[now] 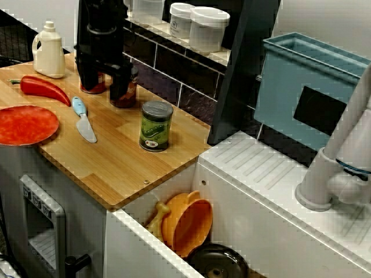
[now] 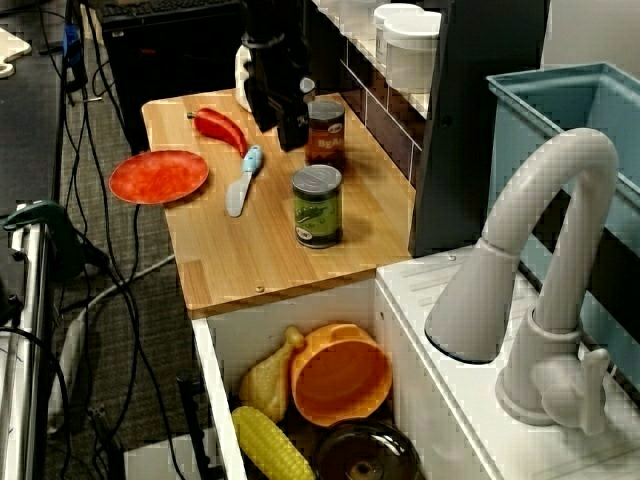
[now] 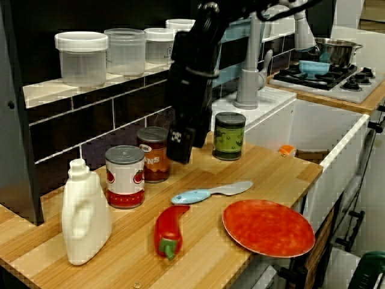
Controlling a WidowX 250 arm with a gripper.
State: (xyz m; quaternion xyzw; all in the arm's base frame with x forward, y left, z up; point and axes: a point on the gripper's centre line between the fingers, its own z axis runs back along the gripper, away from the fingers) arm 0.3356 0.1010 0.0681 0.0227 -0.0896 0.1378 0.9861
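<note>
The black gripper (image 1: 106, 90) hangs low over the back of the wooden counter (image 3: 274, 174). In the view from over the sink its two fingers stand apart with a clear gap, and nothing sits between them. It grips nothing.

Nearest to it is the brown-label can (image 3: 152, 155). In the front view the can stands upright just at the gripper's 9 o'clock, close against the finger. I cannot tell whether they touch.

Clock places below are from the front view, around the gripper:
- A tomato can (image 3: 125, 178) stands further out at 8 o'clock, beside the brown one.
- A green-label can (image 3: 230, 137) stands apart at 3 o'clock.
- A knife with a pale blue handle (image 3: 210, 192) lies flat at 6 o'clock.
- A red pepper (image 3: 168, 232) lies beyond the knife at 6 o'clock.
- A red plate (image 3: 267, 229) sits at 5 o'clock, by the counter's front edge.
- A white bottle (image 3: 84, 220) stands at 8 o'clock, well apart.

In the view past the faucet, the sink holds an orange bowl (image 2: 340, 378) and a corn cob (image 2: 270, 447).
</note>
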